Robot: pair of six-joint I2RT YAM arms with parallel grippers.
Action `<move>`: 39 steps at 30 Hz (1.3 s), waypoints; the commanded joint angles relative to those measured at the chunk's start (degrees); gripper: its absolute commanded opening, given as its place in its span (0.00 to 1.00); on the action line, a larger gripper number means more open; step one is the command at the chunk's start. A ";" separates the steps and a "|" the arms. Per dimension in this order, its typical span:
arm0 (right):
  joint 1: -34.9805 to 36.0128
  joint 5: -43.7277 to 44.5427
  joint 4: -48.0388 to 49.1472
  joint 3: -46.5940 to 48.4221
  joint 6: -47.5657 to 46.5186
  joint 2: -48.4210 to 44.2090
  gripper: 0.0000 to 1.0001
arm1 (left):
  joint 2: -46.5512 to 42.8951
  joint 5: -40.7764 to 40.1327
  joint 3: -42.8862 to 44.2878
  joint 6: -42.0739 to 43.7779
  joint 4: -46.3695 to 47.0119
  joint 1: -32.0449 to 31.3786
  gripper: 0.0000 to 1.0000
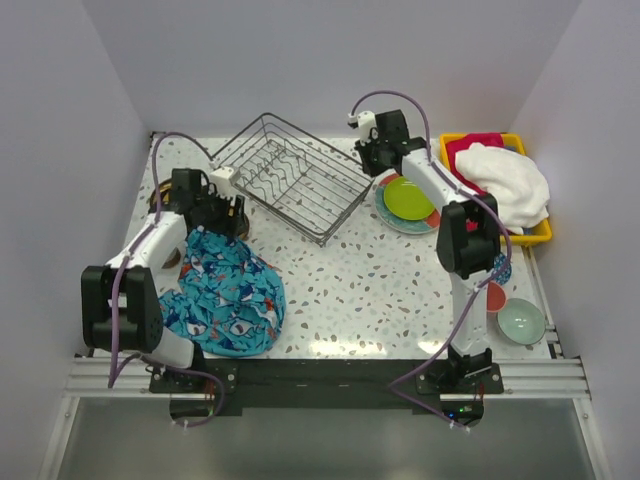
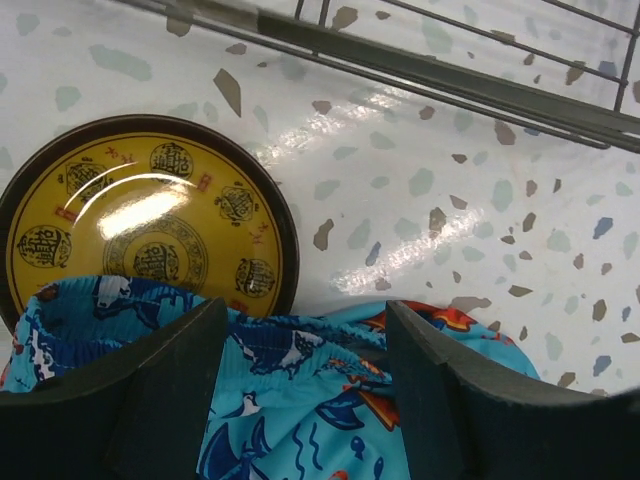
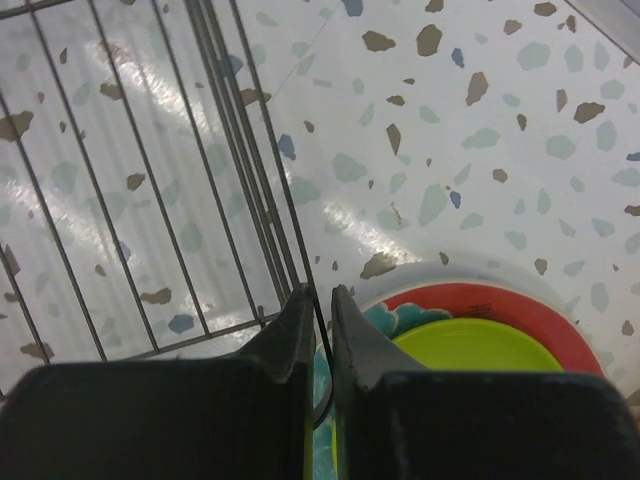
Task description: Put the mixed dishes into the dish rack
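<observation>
A rectangular dark grey wire dish rack (image 1: 300, 185) is lying askew on the speckled white table (image 1: 370, 290). The right gripper (image 1: 368, 160) is hanging at its right corner, beside a lime-green plate (image 1: 408, 198) stacked on a teal-and-red plate (image 1: 392, 217). The left gripper (image 1: 235, 215) is hovering over the far edge of a crumpled blue patterned cloth (image 1: 225, 295). A white towel (image 1: 505, 180) is lying in a yellow plastic tray (image 1: 538, 236).

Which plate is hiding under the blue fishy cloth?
The yellow plate with the dark rim; the cloth covers one edge. The lime-green plate and teal-and-red plate beneath it lie uncovered beside the dish rack.
</observation>
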 commanded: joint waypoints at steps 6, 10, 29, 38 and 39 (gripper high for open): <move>0.74 0.11 -6.53 -12.99 2.75 -14.64 0.00 | 9.30 -4.61 7.58 -3.00 10.07 -0.08 0.66; 2.14 0.02 -8.02 -18.71 2.05 -20.10 0.00 | 14.23 -5.57 13.64 -4.23 9.47 -0.35 0.66; 5.84 -4.44 -11.63 -37.88 22.00 -34.88 0.40 | 26.01 -5.31 28.41 -5.02 8.24 -7.81 0.67; 5.76 -8.24 -12.60 -38.06 19.19 -36.20 0.48 | 32.16 -6.98 36.76 -4.76 6.57 -9.14 0.69; 5.84 -8.24 -12.60 -37.97 19.10 -36.20 0.48 | 32.43 -7.16 37.21 -4.67 6.05 -9.14 0.69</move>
